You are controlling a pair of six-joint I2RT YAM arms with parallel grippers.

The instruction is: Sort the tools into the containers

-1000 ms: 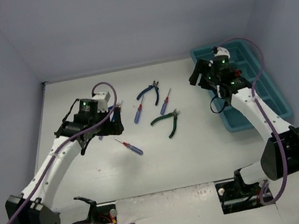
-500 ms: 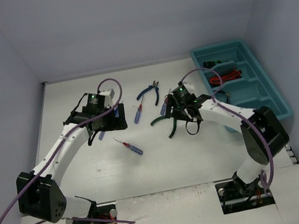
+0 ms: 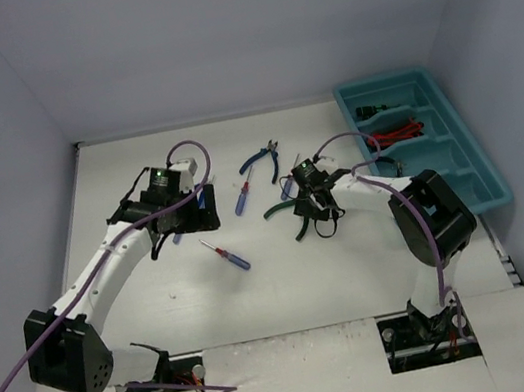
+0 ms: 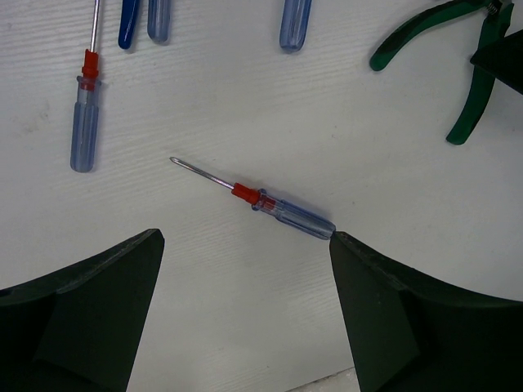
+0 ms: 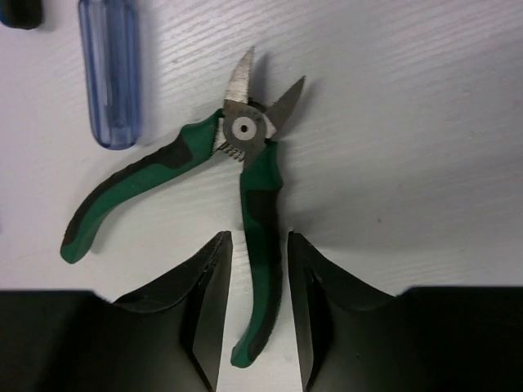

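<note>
Has swung the right gripper (image 5: 258, 245) off the teal tray (image 3: 473, 181) within the last second and lowered it onto the green-handled pliers (image 5: 253, 175), which lie spread on the table (image 3: 161, 315) between the arms, well apart from the tray. Straddles one handle with fingers parted, a sliver of table showing alongside, so not clamped yet. Has shifted the left gripper (image 4: 245, 241) only slightly; hangs wide open above a blue-handled screwdriver (image 4: 282, 212) with a red collar. Suggests one delivery done, red tools (image 3: 395, 135) lying in a far compartment, and the next pick begun: squeeze, lift, carry back. Leaves blue pliers (image 3: 261, 162) and several screwdrivers still out.
</note>
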